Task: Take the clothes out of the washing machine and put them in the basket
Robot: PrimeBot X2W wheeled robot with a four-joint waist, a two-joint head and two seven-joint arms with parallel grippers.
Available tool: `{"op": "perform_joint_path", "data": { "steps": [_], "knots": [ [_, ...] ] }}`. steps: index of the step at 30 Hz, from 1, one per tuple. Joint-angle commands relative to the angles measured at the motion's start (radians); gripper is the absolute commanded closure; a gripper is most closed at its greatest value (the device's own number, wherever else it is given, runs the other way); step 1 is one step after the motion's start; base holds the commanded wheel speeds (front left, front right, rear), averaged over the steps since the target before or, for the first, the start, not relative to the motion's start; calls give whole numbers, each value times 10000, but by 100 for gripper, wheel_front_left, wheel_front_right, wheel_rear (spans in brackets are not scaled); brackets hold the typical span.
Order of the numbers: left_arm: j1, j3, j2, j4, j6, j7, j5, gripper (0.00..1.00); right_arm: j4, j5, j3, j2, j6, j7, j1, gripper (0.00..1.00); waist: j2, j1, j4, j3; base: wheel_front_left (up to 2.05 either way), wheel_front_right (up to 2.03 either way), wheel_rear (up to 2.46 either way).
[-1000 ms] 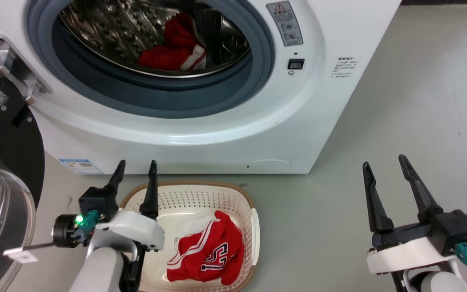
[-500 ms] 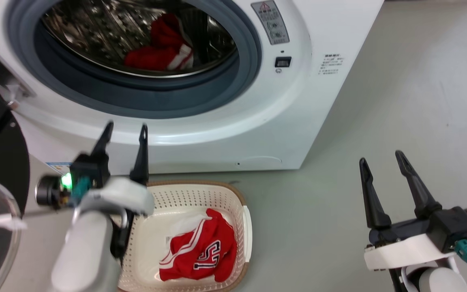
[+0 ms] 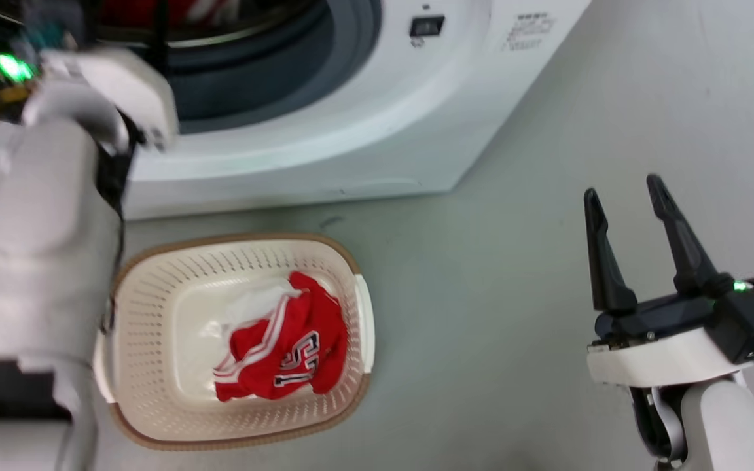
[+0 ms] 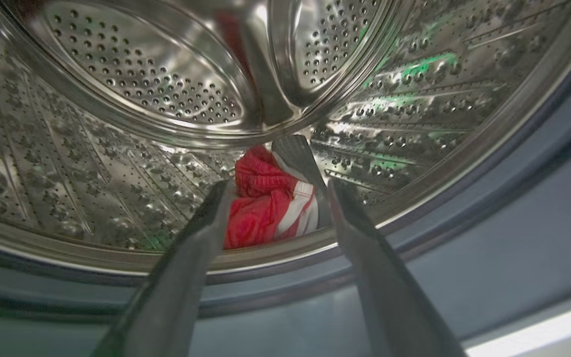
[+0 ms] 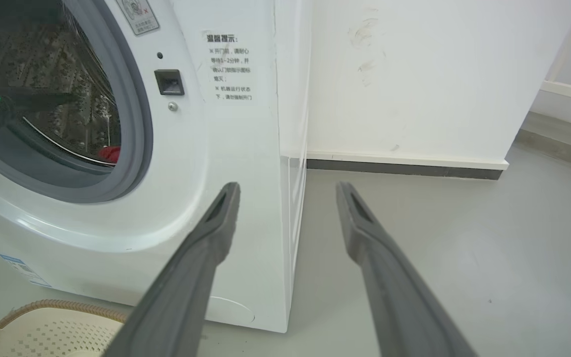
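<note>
The left gripper (image 4: 279,186) points into the porthole of the washing machine (image 3: 364,131), its two fingers (image 4: 191,258) spread apart with nothing between them. In the left wrist view the tips stand about level with the front lip of the perforated steel drum (image 4: 117,99), above the grey door gasket (image 4: 513,223). One of the clothes, a crumpled red garment with white stripes (image 4: 265,203), lies at the bottom of the drum beside a raised paddle, framed between the fingertips and farther in than they are, not touched. In the head view the pale left forearm (image 3: 43,261) rises along the left edge, blurred, towards the machine's opening. The basket (image 3: 154,294) sits on the grey floor (image 3: 514,294) just in front of the washer, and the other red garment, printed "15" (image 3: 279,353), lies bunched inside it towards its right side over something white. The right gripper (image 3: 621,186) hangs over bare floor well to the right of the basket, fingers parted and holding nothing. The right wrist view looks past its fingers at the washer's front corner, a text sticker (image 5: 228,67), and a white wall (image 5: 414,74) behind.
</note>
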Motion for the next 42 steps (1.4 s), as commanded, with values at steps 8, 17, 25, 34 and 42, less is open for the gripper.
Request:
{"op": "perform_joint_path", "data": {
  "steps": [8,17,25,34,42],
  "knots": [
    [-2952,-389,746,1623,-194,1811,-101,0,-332,478,81,21,-7,-24,-773,0,-1,-1,-1092,1960,0,0,0],
    [-5440,-801,1579,2838,-233,3758,-322,0,-676,1018,60,24,-7,-22,-1104,0,-1,-1,-1630,3073,0,0,0],
    [-6898,-1442,2134,3357,-235,5873,-766,0,-866,1365,20,24,-7,-24,-1194,0,-1,-1,-1955,3666,0,0,0],
    [-7227,-2025,2340,3495,-203,7033,-652,0,-989,1541,-130,21,-7,-24,-1280,0,-1,-1,-1970,4063,0,0,0],
    [-6821,-2119,2338,3236,30,7066,-740,57,-987,1592,-247,22,-7,-24,-1316,0,-1,-1,-1930,4155,0,0,0]
  ]
}}
